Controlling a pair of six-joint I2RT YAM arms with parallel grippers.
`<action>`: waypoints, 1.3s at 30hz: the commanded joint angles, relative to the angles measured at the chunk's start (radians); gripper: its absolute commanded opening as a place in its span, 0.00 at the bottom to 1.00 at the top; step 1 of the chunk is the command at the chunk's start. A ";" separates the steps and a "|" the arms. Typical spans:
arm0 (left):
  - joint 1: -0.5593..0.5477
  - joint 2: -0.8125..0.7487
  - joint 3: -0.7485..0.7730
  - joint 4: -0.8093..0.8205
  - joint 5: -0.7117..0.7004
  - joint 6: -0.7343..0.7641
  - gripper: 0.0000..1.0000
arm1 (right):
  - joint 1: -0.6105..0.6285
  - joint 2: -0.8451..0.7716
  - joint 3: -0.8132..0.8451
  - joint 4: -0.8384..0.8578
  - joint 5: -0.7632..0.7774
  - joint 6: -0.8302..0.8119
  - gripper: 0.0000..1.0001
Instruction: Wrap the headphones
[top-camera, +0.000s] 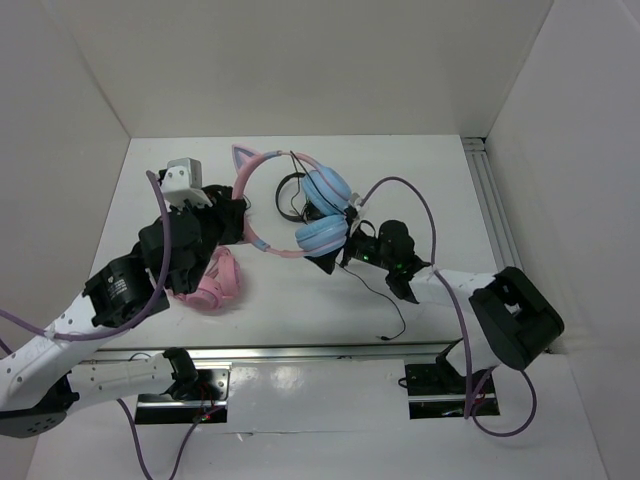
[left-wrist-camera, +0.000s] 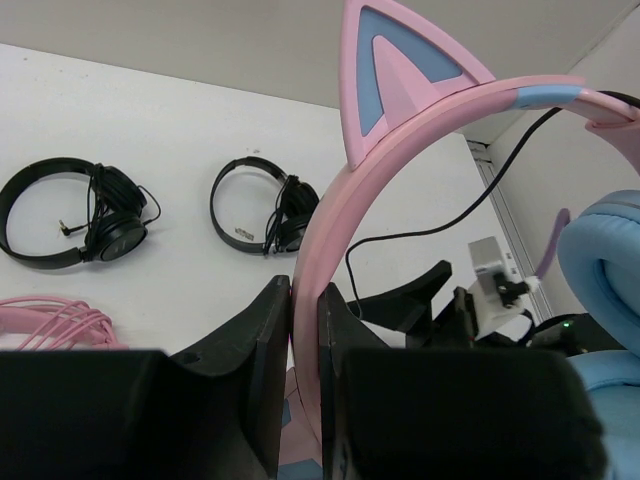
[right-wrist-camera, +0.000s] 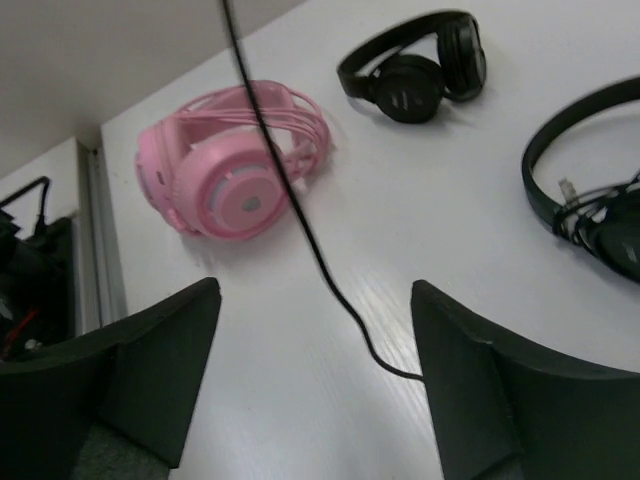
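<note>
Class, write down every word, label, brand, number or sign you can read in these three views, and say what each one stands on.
No text can be read in any view.
All-pink headphones: a small dark mark at the middle of the ear cup, too blurred to read.
Cat-ear headphones: no lettering shows.
Upper black headphones: no lettering shows.
Other black headphones: no lettering shows.

Pink is seen on the headband (left-wrist-camera: 318, 235) of the headphones (top-camera: 322, 212), with the cat ear (left-wrist-camera: 400, 70) filled in blue. Light blue is shown on the ear cups (top-camera: 328, 190) and black on the thin cable (top-camera: 372, 292). Another headset (right-wrist-camera: 225, 165) is done wholly in pink, and two smaller headsets (left-wrist-camera: 80, 215) (left-wrist-camera: 265, 208) in black. The bench (top-camera: 440, 190) is white.
</note>
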 joint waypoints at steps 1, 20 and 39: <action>-0.003 -0.033 0.055 0.104 0.001 -0.054 0.00 | 0.002 0.061 0.034 0.012 0.078 -0.048 0.80; 0.038 0.034 0.066 0.064 -0.091 -0.131 0.00 | 0.155 0.112 0.028 0.169 0.178 0.009 0.00; 0.240 0.231 0.051 -0.017 -0.293 -0.261 0.00 | 0.634 -0.328 -0.067 -0.208 0.477 -0.167 0.00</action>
